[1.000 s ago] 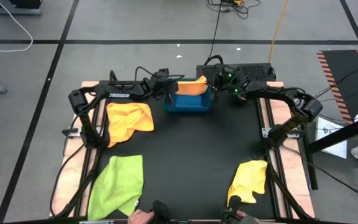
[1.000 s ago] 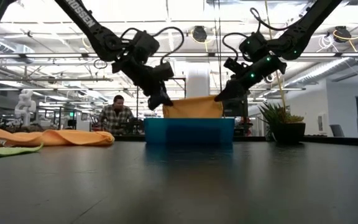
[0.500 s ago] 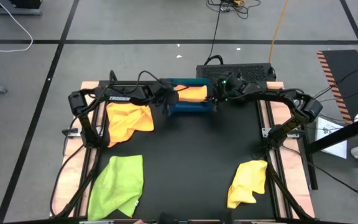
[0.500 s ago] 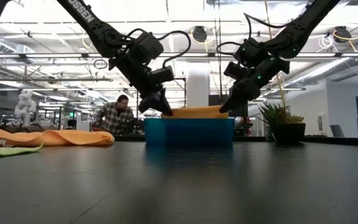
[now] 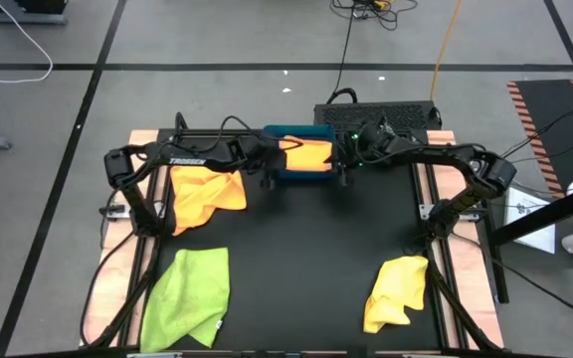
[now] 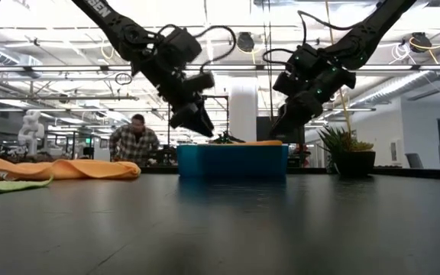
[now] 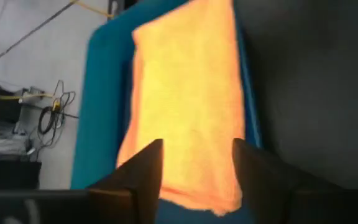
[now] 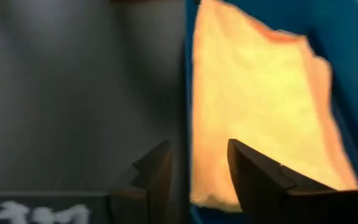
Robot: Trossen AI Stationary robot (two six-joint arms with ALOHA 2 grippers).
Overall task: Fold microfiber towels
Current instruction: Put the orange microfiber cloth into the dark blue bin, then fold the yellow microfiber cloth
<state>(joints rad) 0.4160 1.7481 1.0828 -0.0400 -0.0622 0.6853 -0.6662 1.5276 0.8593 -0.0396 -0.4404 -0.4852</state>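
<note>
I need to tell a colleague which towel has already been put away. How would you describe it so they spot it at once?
Find the rigid blue rectangular tray at the far middle edge of the black table, between the two dark arms. The folded orange microfiber towel lies inside it. Unlike the crumpled orange towel, lime green towel and yellow towel on the table, it is folded flat.
</note>
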